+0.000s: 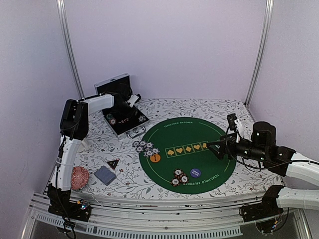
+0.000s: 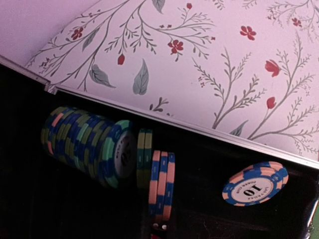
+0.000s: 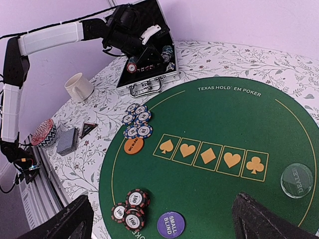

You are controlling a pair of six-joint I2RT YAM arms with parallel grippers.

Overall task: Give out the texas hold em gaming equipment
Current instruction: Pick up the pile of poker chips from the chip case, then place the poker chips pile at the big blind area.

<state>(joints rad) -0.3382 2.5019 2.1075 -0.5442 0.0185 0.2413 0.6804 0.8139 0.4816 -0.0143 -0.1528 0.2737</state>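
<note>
Your left tool (image 1: pixel 131 101), opening impossible to tell, sits in the case (image 1: pixel 135 131) for chips (image 2: pixel 89 144); your right tool (image 1: pixel 212 145) hovers wide-open, empty.

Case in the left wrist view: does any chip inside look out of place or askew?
Yes. Most chips stand on edge: a blue-green row and three pink-blue ones. One "10" chip lies face up, alone, near the case rim, apart from the rows. Nothing looks spilled or damaged.
</note>
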